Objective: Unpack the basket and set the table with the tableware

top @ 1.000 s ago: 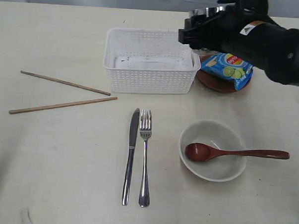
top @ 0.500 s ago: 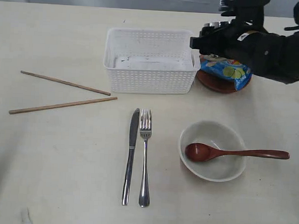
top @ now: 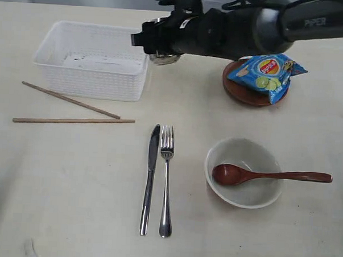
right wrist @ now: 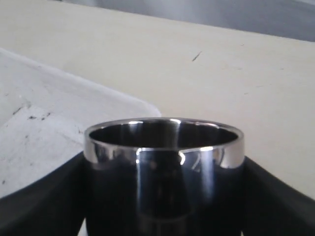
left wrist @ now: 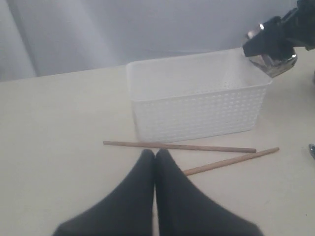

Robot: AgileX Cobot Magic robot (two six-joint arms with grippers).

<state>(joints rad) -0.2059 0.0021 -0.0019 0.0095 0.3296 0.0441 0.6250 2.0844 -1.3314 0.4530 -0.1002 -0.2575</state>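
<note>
The basket [top: 88, 82] now sits at the upper left of the exterior frame, pushed over from the middle where it stood a second ago. It looks empty, though its near wall hides part of the floor. The cup [top: 163, 57] is just beside its right rim, clamped in the right tool [top: 157, 45], whose arm now stretches across the top of the frame. Below the basket the chopsticks [top: 70, 100] lie at slightly new angles. The left tool [left wrist: 155, 160] is pinched shut on nothing. By my reading, unpacking is done and the cup is the last piece to set on the surface [top: 71, 204].
</note>
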